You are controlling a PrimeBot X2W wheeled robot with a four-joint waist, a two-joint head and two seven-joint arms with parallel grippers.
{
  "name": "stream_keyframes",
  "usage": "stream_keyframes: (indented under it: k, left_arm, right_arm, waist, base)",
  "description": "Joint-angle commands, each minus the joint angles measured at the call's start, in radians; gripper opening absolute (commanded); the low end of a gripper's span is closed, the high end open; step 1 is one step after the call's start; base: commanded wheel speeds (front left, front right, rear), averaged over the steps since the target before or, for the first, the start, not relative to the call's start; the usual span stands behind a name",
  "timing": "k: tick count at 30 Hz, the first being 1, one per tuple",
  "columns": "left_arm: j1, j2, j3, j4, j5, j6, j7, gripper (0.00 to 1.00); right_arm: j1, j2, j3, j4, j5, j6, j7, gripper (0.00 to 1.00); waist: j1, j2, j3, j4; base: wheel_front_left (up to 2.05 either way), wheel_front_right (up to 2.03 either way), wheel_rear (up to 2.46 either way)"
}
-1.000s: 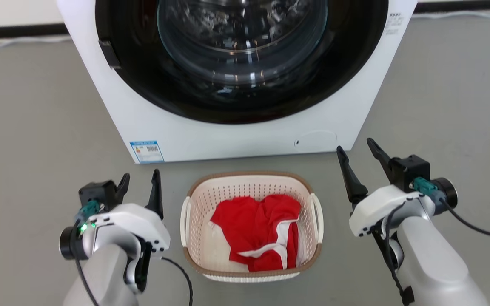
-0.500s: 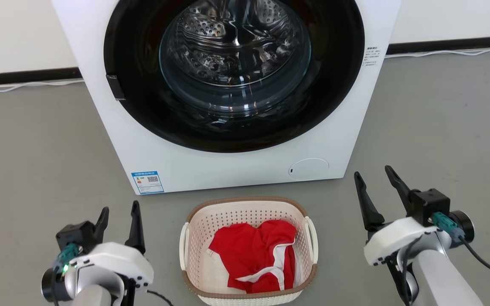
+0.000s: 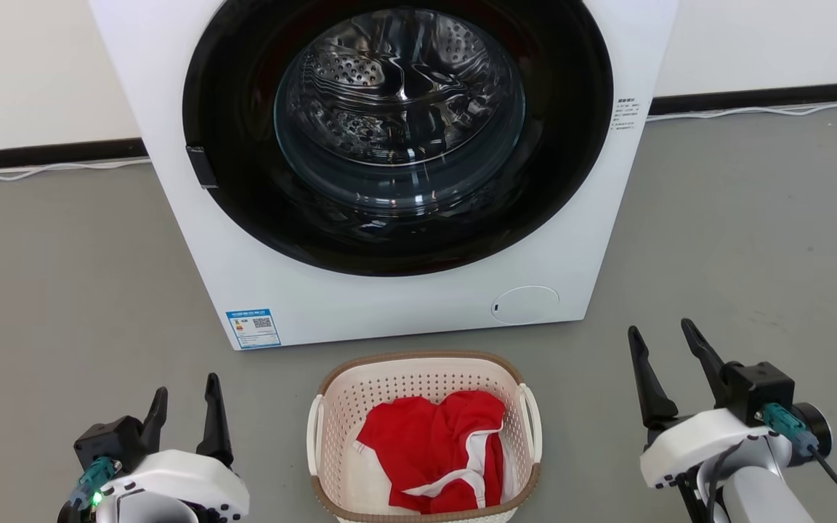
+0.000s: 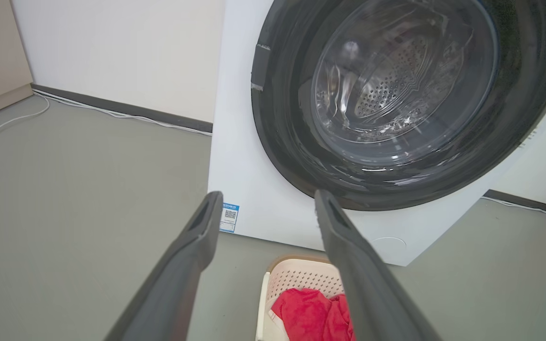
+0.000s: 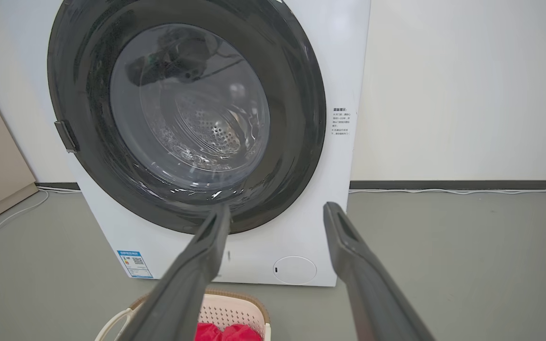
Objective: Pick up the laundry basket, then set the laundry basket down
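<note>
The laundry basket sits on the grey floor just in front of the washing machine. A red cloth with white trim lies inside it. The left hand hangs to the basket's left and the right hand to its right. Both are apart from it, fingers spread open and holding nothing.

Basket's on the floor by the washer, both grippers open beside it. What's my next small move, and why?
The laundry basket sits on the floor between the left gripper and right gripper, both open and apart from it, so nothing holds it. I'd probably close both and keep drawing them back, away from the basket.
</note>
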Motion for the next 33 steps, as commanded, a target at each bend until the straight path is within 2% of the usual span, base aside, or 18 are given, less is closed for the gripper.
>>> stream_keyframes:
  k: [1, 10, 14, 19, 33]
  left_arm:
    - [0.0, 0.0, 0.001, 0.0, 0.001, -0.001, 0.0, 0.0]
    - [0.058, -0.021, 0.003, 0.066, -0.026, -0.004, 0.012, 0.0]
    - [0.059, -0.021, 0.005, 0.054, -0.068, -0.008, 0.024, 0.0]
    - [0.059, -0.02, 0.005, 0.041, -0.121, -0.013, 0.038, 0.0]
    - [0.057, -0.017, 0.009, 0.006, -0.258, -0.025, 0.074, 0.0]
  right_arm:
    - [0.0, 0.0, 0.0, 0.0, 0.0, 0.0, 0.0, 0.0]
    - [0.069, 0.012, -0.003, 0.064, 0.035, -0.001, 0.016, 0.0]
    - [0.072, 0.012, -0.007, 0.052, 0.085, -0.001, 0.028, 0.0]
    - [0.075, 0.013, -0.009, 0.038, 0.147, 0.0, 0.041, 0.0]
    - [0.081, 0.014, -0.019, 0.002, 0.308, 0.0, 0.076, 0.0]
  waist:
    - [0.0, -0.0001, 0.0, 0.0]
    - [0.0002, -0.0001, -0.001, 0.001]
    - [0.0023, -0.0001, -0.002, 0.004]
    - [0.0001, -0.0001, 0.001, 0.006]
    - [0.0, -0.0001, 0.004, 0.013]
  base:
    - [0.0, 0.0, 0.0]
    - [0.0, 0.0, 0.0]
    - [0.0, 0.0, 0.0]
    - [0.0, 0.0, 0.0]
    - [0.0, 0.0, 0.0]
